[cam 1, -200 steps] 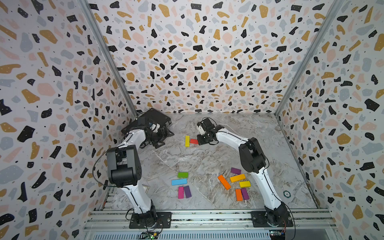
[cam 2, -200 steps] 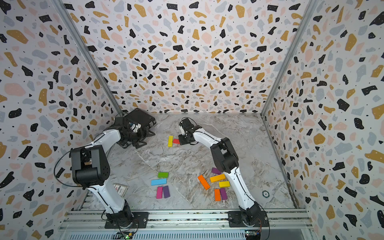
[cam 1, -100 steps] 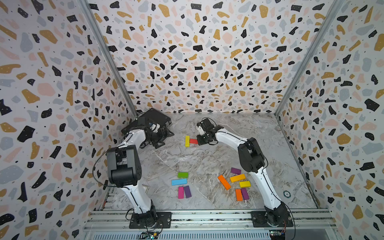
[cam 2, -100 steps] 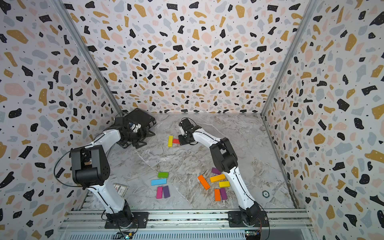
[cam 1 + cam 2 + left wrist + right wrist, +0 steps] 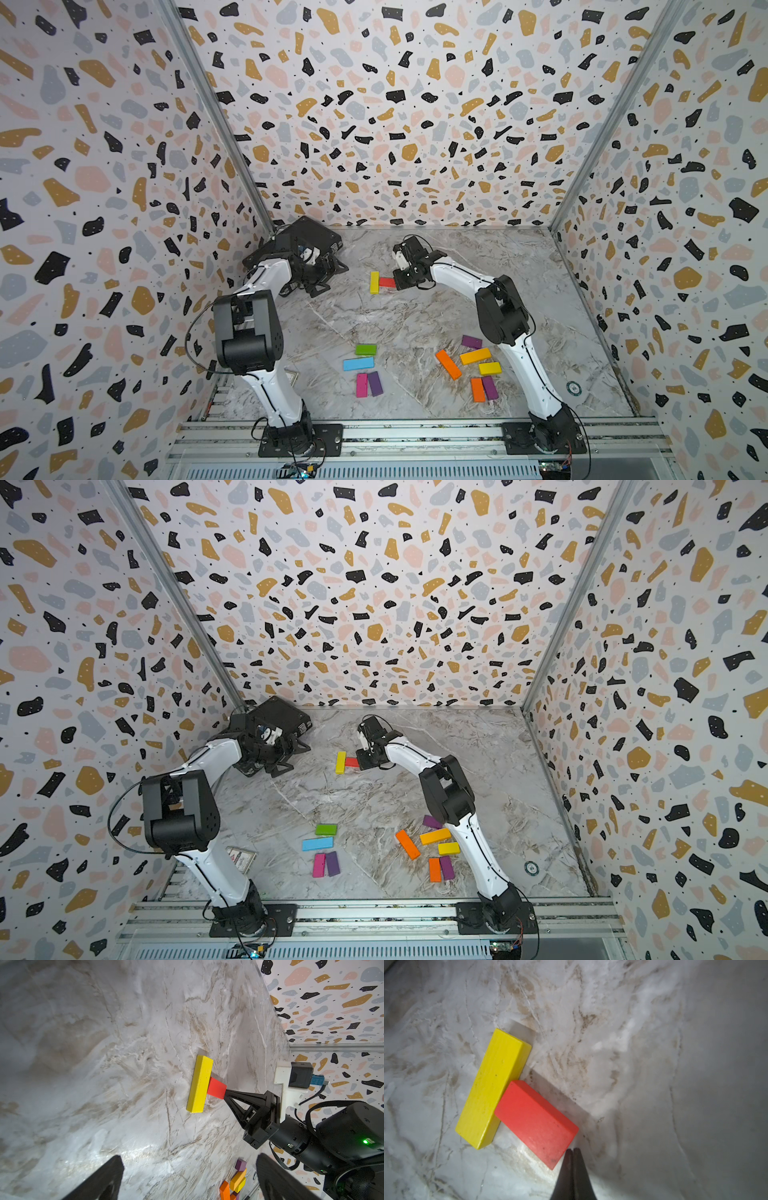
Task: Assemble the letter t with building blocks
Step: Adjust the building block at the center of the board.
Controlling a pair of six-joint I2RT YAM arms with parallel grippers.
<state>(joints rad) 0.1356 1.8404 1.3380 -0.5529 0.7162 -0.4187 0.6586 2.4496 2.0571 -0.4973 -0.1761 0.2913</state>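
Up near the back wall (image 5: 395,166), the T is basically there: yellow block (image 5: 493,1086) lies flat as the crossbar and red block (image 5: 536,1124) butts end-on against its long side, about mid-length, maybe a hair off. Right gripper (image 5: 572,1152) is pinched fully shut with nothing between the fingers, and its tip touches the red block's far end at about mid-width. Left gripper (image 5: 328,279) is spread wide and empty, parked by the case (image 5: 311,237) and pointing at the T from well apart. What I'd worry about: any off-centre nudge from that tip would probably twist the red block instead of sliding it straight. That would open a wedge gap at the joint or kick the yellow one out of square. Pulling away sideways could drag it too, so I'd back straight off or lift. Room-wise it's easy: bare table (image 5: 415,324) all around the T and the wall behind. The spare blocks (image 5: 475,355) sit in two bunches well apart near the front, though the right arm's elbow looks close to one bunch.
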